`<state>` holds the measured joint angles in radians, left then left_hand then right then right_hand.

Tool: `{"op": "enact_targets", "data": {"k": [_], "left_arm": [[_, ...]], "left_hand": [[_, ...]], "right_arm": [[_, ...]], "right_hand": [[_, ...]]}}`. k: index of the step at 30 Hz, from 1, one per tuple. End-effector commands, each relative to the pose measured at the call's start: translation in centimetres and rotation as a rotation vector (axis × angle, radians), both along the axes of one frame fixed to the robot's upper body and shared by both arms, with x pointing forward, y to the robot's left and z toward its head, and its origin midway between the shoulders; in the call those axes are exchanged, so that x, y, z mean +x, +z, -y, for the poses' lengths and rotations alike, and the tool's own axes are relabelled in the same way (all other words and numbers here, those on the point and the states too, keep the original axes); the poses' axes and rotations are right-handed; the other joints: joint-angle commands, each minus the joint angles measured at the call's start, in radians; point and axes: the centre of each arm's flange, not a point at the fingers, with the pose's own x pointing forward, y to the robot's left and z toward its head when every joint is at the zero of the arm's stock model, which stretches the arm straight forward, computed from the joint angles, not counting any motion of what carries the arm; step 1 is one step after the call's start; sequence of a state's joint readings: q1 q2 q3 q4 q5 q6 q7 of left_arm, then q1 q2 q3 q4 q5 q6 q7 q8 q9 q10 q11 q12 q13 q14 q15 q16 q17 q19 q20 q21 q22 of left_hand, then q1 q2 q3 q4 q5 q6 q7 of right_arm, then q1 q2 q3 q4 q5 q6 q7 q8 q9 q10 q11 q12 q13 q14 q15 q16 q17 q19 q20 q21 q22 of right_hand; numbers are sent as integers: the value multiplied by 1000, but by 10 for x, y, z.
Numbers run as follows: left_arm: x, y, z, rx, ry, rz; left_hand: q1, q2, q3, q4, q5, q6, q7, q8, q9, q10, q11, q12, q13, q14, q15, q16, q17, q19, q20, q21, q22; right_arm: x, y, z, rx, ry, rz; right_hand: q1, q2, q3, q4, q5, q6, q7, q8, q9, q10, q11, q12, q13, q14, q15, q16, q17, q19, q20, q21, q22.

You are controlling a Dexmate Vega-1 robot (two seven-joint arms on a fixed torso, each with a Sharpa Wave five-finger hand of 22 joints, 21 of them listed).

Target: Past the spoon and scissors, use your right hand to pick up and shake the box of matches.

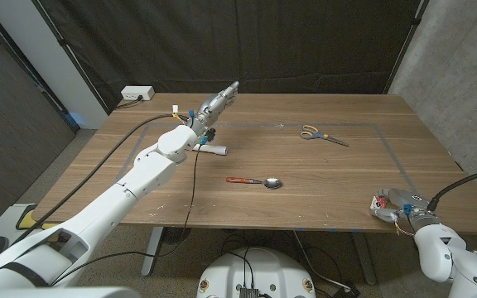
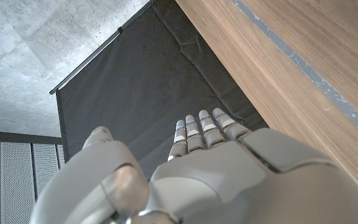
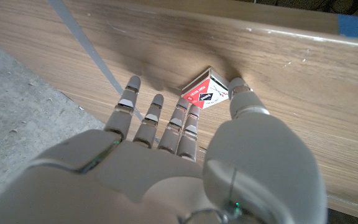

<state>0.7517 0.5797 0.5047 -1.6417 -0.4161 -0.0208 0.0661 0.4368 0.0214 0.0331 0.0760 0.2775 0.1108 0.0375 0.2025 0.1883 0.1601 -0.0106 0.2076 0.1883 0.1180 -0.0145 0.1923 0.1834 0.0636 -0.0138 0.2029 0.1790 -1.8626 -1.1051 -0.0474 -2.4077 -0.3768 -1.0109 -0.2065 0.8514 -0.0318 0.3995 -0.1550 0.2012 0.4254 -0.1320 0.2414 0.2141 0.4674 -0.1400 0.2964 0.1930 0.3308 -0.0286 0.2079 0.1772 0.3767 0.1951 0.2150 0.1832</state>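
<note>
Matchbox sits at the right hand's fingertips in the right wrist view, a small red-and-white box not yet gripped between the thumb and the nearest fingers, while the other fingers reach out beside it, apart from one another. In the head view the same hand is low over the near right corner of the desk, close to its front edge, with the box showing as a spot of red at the hand's left side; whether the box is lifted or touching the wood I cannot tell. Scissors, with orange handles, lie well beyond the right hand and to its left, toward the far side of the desk. Spoon, red-handled with a metal bowl, lies further left of that hand, near the middle of the desk. Left hand is raised above the far left part of the desk, well apart from everything, holding nothing; in the left wrist view its fingers are stretched out straight and close together, pointing toward a dark curtain behind the desk. Just below the left wrist in the head view a small white piece lies on the wood. Grey tape marks a rectangle on the desk.
</note>
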Motion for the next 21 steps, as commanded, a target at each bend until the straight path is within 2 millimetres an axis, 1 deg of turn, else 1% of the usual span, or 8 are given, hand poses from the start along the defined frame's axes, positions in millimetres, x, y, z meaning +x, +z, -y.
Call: {"op": "enact_targets", "data": {"k": [1, 4, 7, 9, 11, 13, 16, 21], "left_arm": [[1, -1, -1, 0, 2, -7], [1, -2, -1, -1, 2, -8], [1, -2, -1, -2, 2, -7], [1, -2, -1, -4, 2, -8], [0, -3, -2, -6, 4, -8], [0, -3, -3, -7, 7, -8], [-1, -4, -5, -12, 10, -8], [-2, -6, -8, -19, 14, -8]], "left_hand": [[1, 8, -4, 2, -4, 4, -4, 0, 2, 3, -3, -2, 4, 5, -1, 0, 2, -1, 4, -3, 4], [1, 8, -4, 2, -4, 4, -3, -1, 2, 3, -4, -2, 4, 5, -2, -1, 2, 0, 3, -3, 4], [1, 8, -5, 3, -5, 5, -3, 0, 2, 2, -3, -3, 4, 5, -1, 0, 2, -1, 4, -3, 4], [1, 8, -5, 3, -5, 5, -3, 0, 2, 2, -3, -3, 4, 5, 0, 0, 2, -1, 4, -3, 4], [1, 8, -5, 3, -5, 5, -3, 0, 2, 1, -2, -3, 5, 5, 0, 0, 2, -1, 4, -2, 4], [1, 9, -6, 3, -6, 4, -3, -1, 2, 1, -3, -3, 5, 5, -1, 0, 2, -2, 4, -3, 4], [2, 9, -6, 3, -6, 5, -3, -1, 2, 2, -3, -3, 5, 5, -1, -1, 2, -3, 7, -3, 4], [2, 9, -7, 3, -7, 4, -5, -1, 2, 1, -5, -3, 5, 3, -2, -1, 2, -4, 8, -3, 4]], "right_arm": [[4, -5, 0, -23, -21, -1], [5, -6, 1, -37, -25, 10], [7, -6, 1, -54, -29, 24], [8, -6, 1, -62, -32, 32], [9, -6, 0, -70, -33, 46], [10, -6, 0, -78, -32, 58], [11, -6, 0, -82, -32, 75], [13, -4, -1, -71, -33, 86]], "right_hand": [[39, 16, 19, -5, 0, 32, -13, 14, 4, 39, -17, 13, 3, 42, -22, 6, 2, 33, -14, 15, 2], [69, 29, 27, -6, -5, 83, -31, 29, 8, 99, -31, 31, 2, 116, -56, 16, 3, 67, -37, 22, 3], [81, 33, 25, -5, -9, 121, -41, 42, 12, 140, -40, 44, 1, 141, -64, 17, 4, 85, -52, 26, 4], [86, 32, 22, -3, -11, 150, -46, 52, 15, 168, -48, 51, 1, 175, -77, 20, 3, 106, -71, 31, 5], [90, 35, 18, 0, -12, 178, -58, 61, 18, 198, -48, 59, 0, 195, -90, 21, 5, 123, -88, 35, 6], [97, 34, 13, 0, -12, 201, -61, 68, 20, 229, -50, 67, -1, 222, -103, 24, 4, 139, -101, 39, 7], [113, 39, 11, -1, -11, 246, -67, 85, 27, 284, -57, 81, -1, 263, -120, 27, 4, 154, -116, 41, 7], [121, 43, 10, 3, -10, 303, -80, 108, 36, 333, -64, 88, -1, 309, -134, 27, 2, 173, -130, 44, 9]]}}
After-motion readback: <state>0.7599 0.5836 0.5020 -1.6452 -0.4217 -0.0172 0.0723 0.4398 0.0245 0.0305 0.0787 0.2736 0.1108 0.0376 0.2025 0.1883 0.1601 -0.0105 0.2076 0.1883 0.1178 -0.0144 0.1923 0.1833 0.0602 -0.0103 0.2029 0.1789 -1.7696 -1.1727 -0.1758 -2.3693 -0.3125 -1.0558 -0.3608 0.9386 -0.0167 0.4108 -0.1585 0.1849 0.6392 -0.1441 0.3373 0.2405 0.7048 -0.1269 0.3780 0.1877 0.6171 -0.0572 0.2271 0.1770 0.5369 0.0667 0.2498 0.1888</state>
